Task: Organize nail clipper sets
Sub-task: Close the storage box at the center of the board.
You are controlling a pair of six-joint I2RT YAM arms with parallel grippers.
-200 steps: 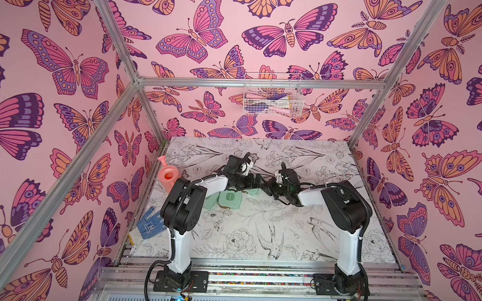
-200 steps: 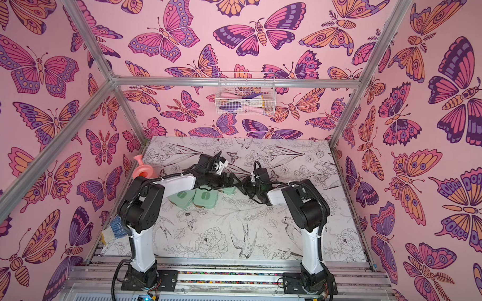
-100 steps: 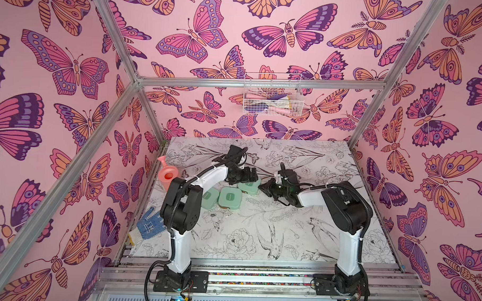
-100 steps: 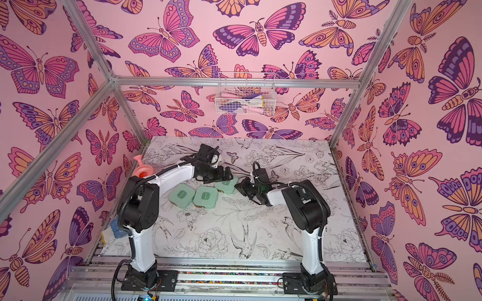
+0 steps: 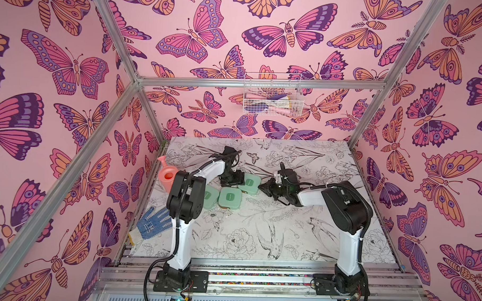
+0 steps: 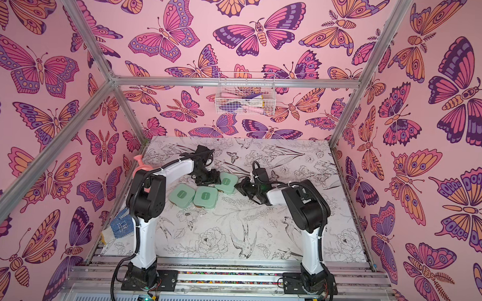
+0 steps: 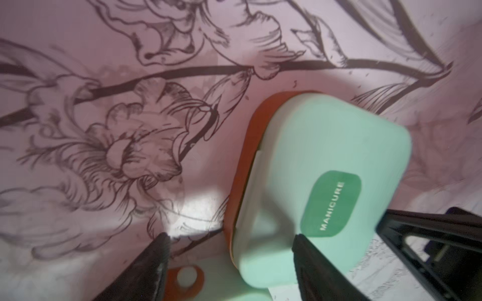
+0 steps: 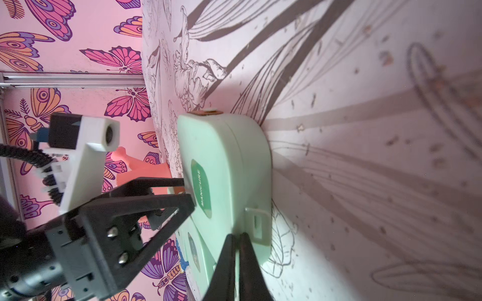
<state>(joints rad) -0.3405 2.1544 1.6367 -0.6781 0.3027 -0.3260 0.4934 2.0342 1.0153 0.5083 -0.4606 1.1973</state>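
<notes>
Case (image 7: 326, 146) (rounded-square, smooth mint plastic)

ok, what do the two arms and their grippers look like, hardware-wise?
Left arm and right arm: white link shells, bulky black joint housings, black corrugated cable looms, black base plates. Left gripper and right gripper: black, triangular open-frame fingers tapering to thin tips. White camera housing on the left wrist.

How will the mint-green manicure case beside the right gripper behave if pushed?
The manicure case looks like a rigid shell, so it should keep its shape. Its smooth rounded top may be slippery to pinch. It lies flat and low on the table, so it will probably slide rather than tip or roll.
</notes>
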